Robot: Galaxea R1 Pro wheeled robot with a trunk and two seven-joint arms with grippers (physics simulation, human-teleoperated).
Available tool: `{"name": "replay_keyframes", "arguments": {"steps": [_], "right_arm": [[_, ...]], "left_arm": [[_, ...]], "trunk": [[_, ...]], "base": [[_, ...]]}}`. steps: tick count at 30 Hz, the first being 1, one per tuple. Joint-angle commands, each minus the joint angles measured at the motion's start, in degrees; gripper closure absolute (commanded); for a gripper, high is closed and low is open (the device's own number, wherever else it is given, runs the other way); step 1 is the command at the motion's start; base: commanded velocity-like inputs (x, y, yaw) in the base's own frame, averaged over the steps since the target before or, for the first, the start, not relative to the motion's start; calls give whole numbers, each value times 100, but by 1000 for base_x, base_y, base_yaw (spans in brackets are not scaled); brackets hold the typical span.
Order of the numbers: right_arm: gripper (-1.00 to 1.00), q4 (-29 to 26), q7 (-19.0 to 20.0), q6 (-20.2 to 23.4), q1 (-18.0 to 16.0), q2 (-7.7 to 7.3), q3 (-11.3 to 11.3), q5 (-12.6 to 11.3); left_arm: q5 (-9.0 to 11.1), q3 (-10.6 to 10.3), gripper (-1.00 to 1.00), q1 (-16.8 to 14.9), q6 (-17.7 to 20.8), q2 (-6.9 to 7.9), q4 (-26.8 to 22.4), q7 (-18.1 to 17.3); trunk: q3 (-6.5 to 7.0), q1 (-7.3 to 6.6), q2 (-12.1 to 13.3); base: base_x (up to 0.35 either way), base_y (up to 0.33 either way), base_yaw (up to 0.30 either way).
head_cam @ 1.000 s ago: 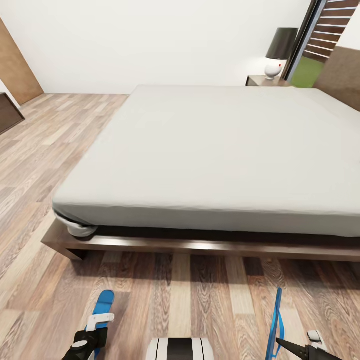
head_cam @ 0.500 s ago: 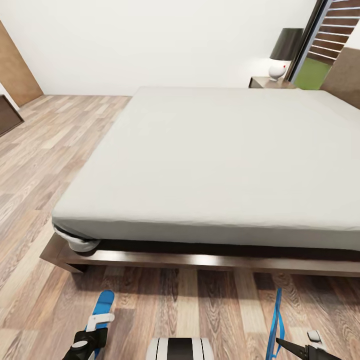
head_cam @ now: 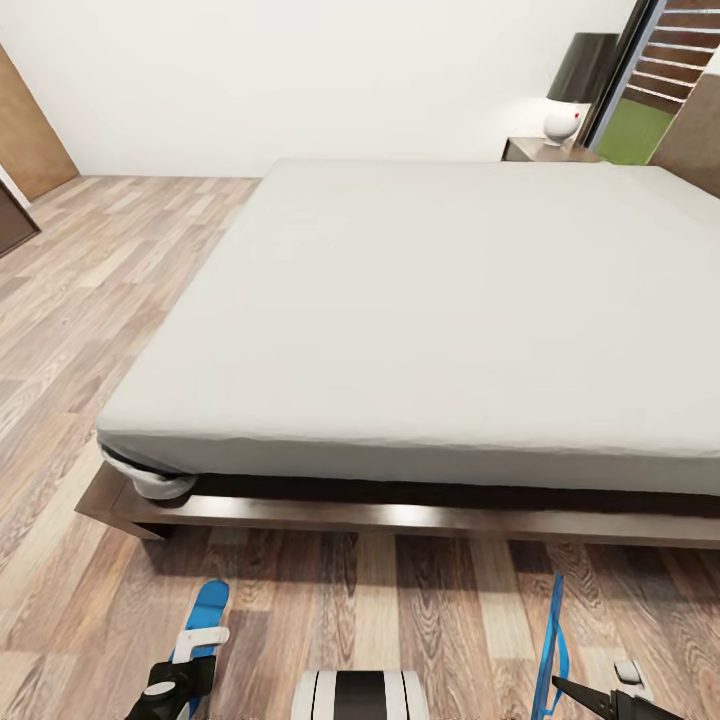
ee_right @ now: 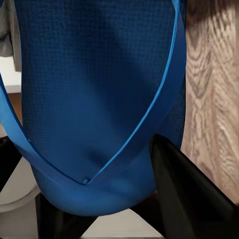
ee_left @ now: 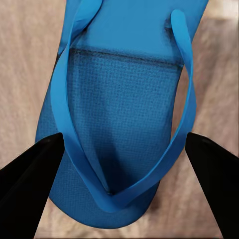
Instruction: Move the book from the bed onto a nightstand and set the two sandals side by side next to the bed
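The bed (head_cam: 420, 300) with its off-white mattress and dark wooden frame lies just ahead of me. The book is out of view. A nightstand (head_cam: 545, 150) stands at the bed's far right corner. My left gripper (head_cam: 190, 660) is shut on one blue sandal (head_cam: 207, 608), held flat above the floor; the fingers (ee_left: 35, 174) press its two edges. My right gripper (head_cam: 600, 700) is shut on the other sandal (head_cam: 550, 640), which hangs on edge. Up close, this sandal (ee_right: 89, 89) sits against a dark finger (ee_right: 189, 199).
A lamp (head_cam: 570, 100) with a dark shade and white base stands on the nightstand. A window with a slatted fence (head_cam: 670, 70) is at the far right. Wood-plank floor (head_cam: 100, 280) runs along the bed's left side to a brown door (head_cam: 25, 130).
The whole view has shifted slightly as the camera moved toward the bed. Both sandals stay in the same place relative to my grippers.
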Motion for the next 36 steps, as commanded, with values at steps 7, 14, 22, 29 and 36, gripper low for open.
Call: {"name": "replay_keyframes", "arguments": {"steps": [7,14,22,29,36], "right_arm": [[100,-2,6,67,-1,1,-31,16],[100,-2,6,71,-1,1,-31,13],[100,-2,6,69,-1,1,-31,13],[100,-2,6,70,-1,1,-31,13],[100,-2,3,70,-1,1,-55,13]], "left_arm": [[-44,17,100,2,34,-4,-12,2],[-45,17,100,-2,34,-5,-12,2],[-43,17,100,-1,34,-6,-12,2],[-43,17,100,-3,33,-5,-12,2],[-46,17,100,-1,32,-2,-12,2]], "trunk": [[-159,17,-11],[-314,35,-20],[-359,40,-23],[-359,40,-23],[-359,40,-23]], "base": [[0,0,0],[0,0,0],[0,0,0],[0,0,0],[0,0,0]]}}
